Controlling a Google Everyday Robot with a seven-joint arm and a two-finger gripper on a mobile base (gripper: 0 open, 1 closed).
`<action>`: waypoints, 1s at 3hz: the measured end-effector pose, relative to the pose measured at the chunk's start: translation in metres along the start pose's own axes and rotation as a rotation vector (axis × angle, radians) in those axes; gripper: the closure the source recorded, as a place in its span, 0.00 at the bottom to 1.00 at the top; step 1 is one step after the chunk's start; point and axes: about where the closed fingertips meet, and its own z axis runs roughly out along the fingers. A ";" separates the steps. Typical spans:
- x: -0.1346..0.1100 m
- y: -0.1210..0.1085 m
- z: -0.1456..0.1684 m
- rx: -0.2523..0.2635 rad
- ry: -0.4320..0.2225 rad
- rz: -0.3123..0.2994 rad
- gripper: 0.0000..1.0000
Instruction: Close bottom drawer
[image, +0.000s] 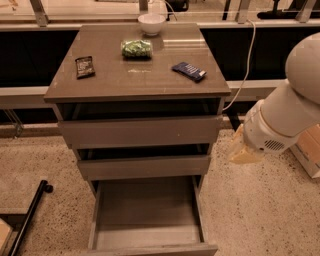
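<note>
The bottom drawer of the grey-brown cabinet stands pulled far out towards the camera. Its shallow grey box is empty, and its front panel lies at the lower edge of the view. The middle drawer front and the top drawer front above it sit nearly pushed in, with dark gaps over them. My white arm reaches in from the right. Its pale yellowish gripper end hangs beside the cabinet's right side, level with the middle drawer and apart from the cabinet.
On the cabinet top lie a white bowl, a green bag, a dark snack packet and a blue packet. A white cable hangs at the right. A black bar lies on the speckled floor at the left.
</note>
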 end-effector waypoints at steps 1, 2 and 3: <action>0.003 -0.004 0.051 -0.021 -0.096 0.032 1.00; 0.003 -0.004 0.051 -0.021 -0.096 0.032 1.00; -0.004 0.002 0.087 -0.045 -0.117 0.045 1.00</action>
